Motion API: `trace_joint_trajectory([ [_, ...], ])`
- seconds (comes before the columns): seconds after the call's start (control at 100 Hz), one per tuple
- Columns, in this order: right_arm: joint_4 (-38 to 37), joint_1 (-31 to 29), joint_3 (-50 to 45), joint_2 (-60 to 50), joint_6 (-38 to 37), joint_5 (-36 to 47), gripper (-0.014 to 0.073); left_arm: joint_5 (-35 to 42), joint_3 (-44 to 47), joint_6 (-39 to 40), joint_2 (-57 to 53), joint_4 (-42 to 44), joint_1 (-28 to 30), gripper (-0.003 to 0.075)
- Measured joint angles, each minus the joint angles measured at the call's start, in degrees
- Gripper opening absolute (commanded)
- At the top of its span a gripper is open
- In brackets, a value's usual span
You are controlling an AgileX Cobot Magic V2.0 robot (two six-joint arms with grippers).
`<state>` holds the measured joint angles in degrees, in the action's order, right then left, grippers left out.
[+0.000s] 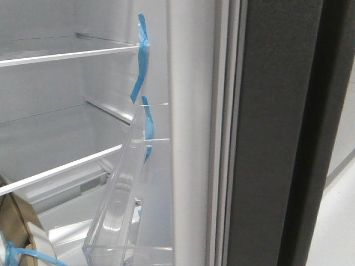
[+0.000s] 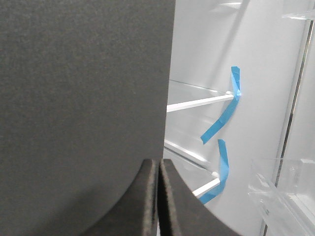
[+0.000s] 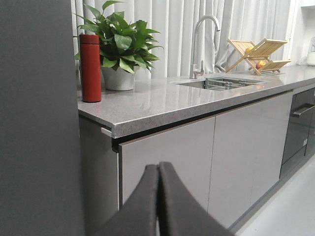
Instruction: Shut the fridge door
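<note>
The fridge door (image 1: 277,138) stands open at the right of the front view, seen edge-on: matte dark grey outside, grey gasket (image 1: 224,166), white lining (image 1: 188,138) and a clear bin (image 1: 125,216). Blue tape strips (image 1: 143,55) hang by the bin. Neither gripper shows in the front view. My left gripper (image 2: 158,164) is shut and empty, close beside a plain dark grey panel (image 2: 83,113), with the fridge's inside, blue tape (image 2: 226,113) and the bin (image 2: 283,196) beyond. My right gripper (image 3: 158,167) is shut and empty, beside a dark grey surface (image 3: 37,123).
White fridge shelves (image 1: 66,55) sit at the left, a brown box-like thing with blue tape (image 1: 16,233) below them. The right wrist view shows a grey counter (image 3: 172,98) with a red bottle (image 3: 90,68), a plant (image 3: 120,39), a tap (image 3: 202,39), a dish rack (image 3: 258,51), and glossy cabinet fronts (image 3: 197,162).
</note>
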<state>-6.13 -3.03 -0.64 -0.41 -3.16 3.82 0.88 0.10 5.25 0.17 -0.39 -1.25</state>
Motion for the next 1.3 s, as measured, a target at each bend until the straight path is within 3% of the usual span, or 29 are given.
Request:
trace_joint_trajectory([
  [0.24, 0.0, 0.0, 5.29, 4.32, -0.59, -1.83, -0.0076, 0.0, 0.0, 0.0, 0.0, 0.0, 0.0, -0.0021],
  [0.599, 0.08, 2.34, 33.57, 23.69, -0.59, -4.82, -0.0076, 0.0, 0.0, 0.0, 0.0, 0.0, 0.0, -0.0021],
  [0.919, 0.12, 15.27, 48.62, 33.06, -0.61, -10.15, -0.0076, 0.0, 0.0, 0.0, 0.0, 0.0, 0.0, -0.0021],
  [1.139, 0.21, 27.95, 50.08, 34.19, -0.61, -11.01, -0.0076, 0.0, 0.0, 0.0, 0.0, 0.0, 0.0, -0.0021],
  [1.299, 0.21, 33.4, 50.2, 35.22, -0.71, -11.15, -0.0076, 0.0, 0.0, 0.0, 0.0, 0.0, 0.0, -0.0021],
])
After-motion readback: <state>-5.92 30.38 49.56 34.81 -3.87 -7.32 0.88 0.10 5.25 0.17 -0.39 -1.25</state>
